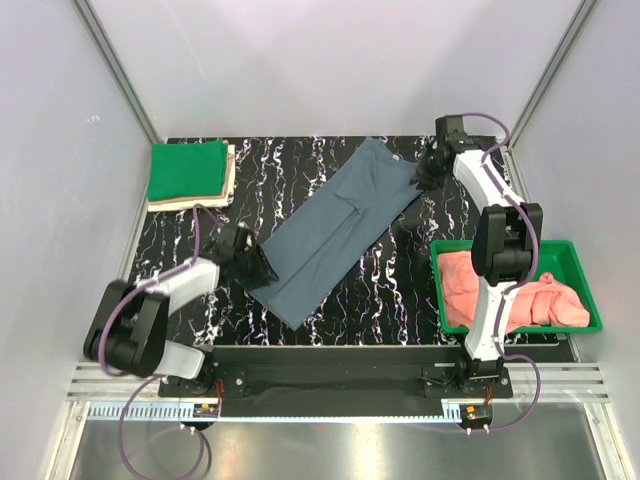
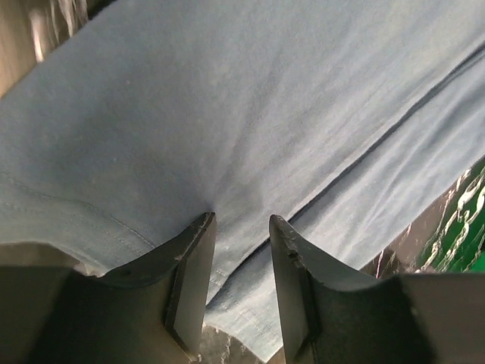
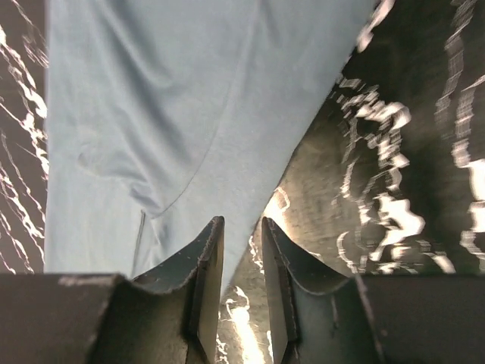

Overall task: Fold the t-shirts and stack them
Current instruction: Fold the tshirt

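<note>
Left gripper (image 2: 242, 220) stands part-open at the near left edge of the slate blue-grey t-shirt (image 1: 335, 225). Its two dark fingers (image 2: 193, 265) are apart, with a stitched edge and a fold of the cloth lying in the gap, and the cloth looks loose rather than pinched. Right gripper (image 3: 242, 221) is at the far right end of the same shirt. Its jaws leave only a narrow slot, the shirt's edge runs up to the tip of one finger, and bare table shows through the gap, so it has hold of nothing. The shirt lies flat as a long folded strip, running on a slant across the black, white-veined table (image 1: 260, 180) between the two grippers. Well to the far left of the shirt a bright green t-shirt (image 1: 187, 170) sits folded on top of a beige t-shirt (image 1: 190, 204), whose edge peeks out beneath it. To the near right of the shirt, behind the right arm, a green tray (image 1: 590, 300) holds crumpled salmon-pink t-shirts (image 1: 555, 300).
</note>
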`<move>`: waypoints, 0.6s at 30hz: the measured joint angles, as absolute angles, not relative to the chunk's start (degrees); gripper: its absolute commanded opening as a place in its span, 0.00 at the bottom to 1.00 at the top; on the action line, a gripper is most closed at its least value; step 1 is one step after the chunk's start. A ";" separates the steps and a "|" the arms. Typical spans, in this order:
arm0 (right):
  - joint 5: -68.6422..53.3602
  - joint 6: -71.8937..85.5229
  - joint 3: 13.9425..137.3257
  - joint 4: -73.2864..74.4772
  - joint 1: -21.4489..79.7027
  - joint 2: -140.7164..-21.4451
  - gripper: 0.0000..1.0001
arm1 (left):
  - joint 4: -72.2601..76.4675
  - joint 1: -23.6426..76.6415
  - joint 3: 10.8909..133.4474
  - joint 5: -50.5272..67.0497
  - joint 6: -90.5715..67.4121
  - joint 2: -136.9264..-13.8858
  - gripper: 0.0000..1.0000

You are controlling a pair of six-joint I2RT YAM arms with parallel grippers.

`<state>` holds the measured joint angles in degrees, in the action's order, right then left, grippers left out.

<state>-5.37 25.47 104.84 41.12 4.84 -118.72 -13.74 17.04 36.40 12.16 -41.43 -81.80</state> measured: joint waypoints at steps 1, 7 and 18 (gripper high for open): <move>-6.11 26.11 102.87 39.62 5.26 -118.43 0.34 | -13.47 18.37 34.35 11.73 -43.13 -79.55 0.42; -7.16 29.98 97.45 36.62 7.18 -120.14 0.35 | -20.21 30.92 28.86 10.83 -51.31 -67.51 0.44; 0.14 33.10 103.59 33.58 7.29 -130.02 0.30 | -27.27 28.10 52.12 8.78 -41.25 -74.13 0.48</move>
